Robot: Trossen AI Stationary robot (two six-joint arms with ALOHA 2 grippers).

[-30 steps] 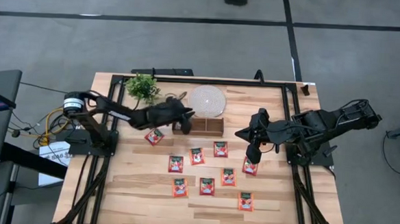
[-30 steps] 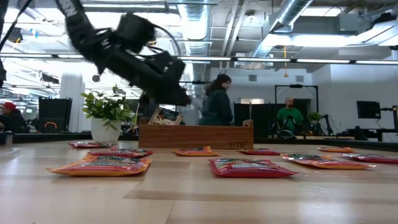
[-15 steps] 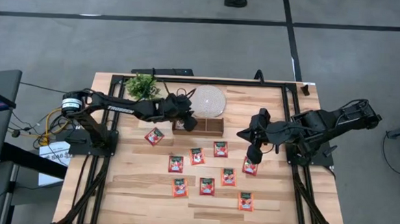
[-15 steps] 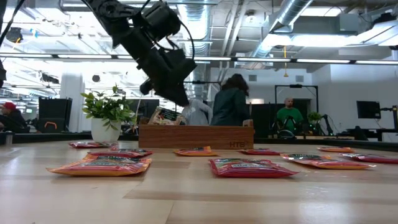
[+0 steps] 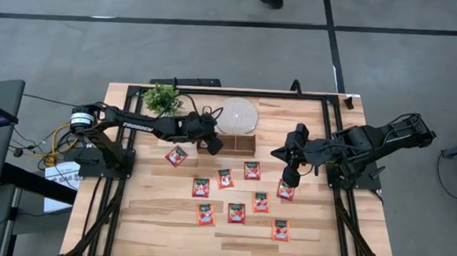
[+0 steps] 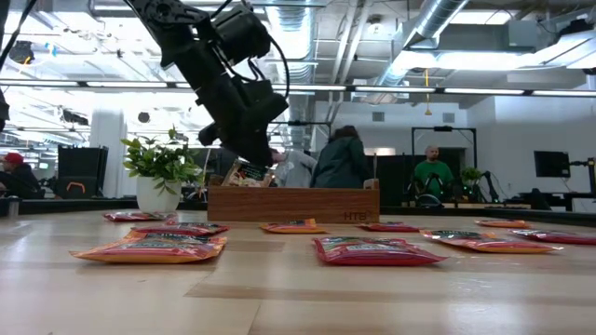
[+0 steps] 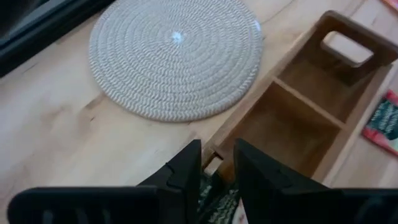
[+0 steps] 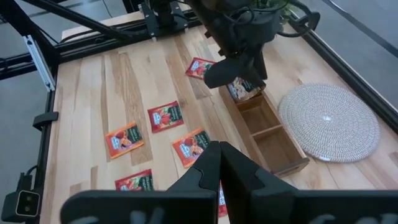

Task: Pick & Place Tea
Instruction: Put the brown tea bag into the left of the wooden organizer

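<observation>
Tea sachet in play: one sachet (image 8: 239, 89) sits just below the left pincer (image 5: 210, 140) tips, standing on edge at the tray's (image 5: 239, 145) left end compartment
Key relation: sachet is directly under the left pincer and partly inside that end compartment; it already rests there, no sideways travel needed as I judge it
Sachet axis: upright and leaning, flat face roughly across the tray's short side; in the low view its top edge (image 6: 247, 173) shows above the tray wall (image 6: 293, 203)
Left pincer state: fingers (image 7: 186, 168) part spread and empty above the sachet, whose printed top shows in the gap between them
Left arm pose: stretched from the left base across the back of the surface, wrist pitched down over the tray end, just beside the woven disc (image 5: 236, 114)
Nearer arm: left, by far; it is on the tray
Other tea: nine red-orange sachets flat on the surface, one (image 5: 177, 155) near the tray's left end, the rest in a loose cluster (image 5: 236, 213) in front of the tray
Right pincer (image 5: 289, 177): pressed together, empty, hovering over the sachet (image 5: 285, 190) at the cluster's right edge; arm bent back to its base, waiting
Tray: middle and right compartments (image 7: 292, 127) look bare
Plant (image 5: 162, 100): back left, well clear
</observation>
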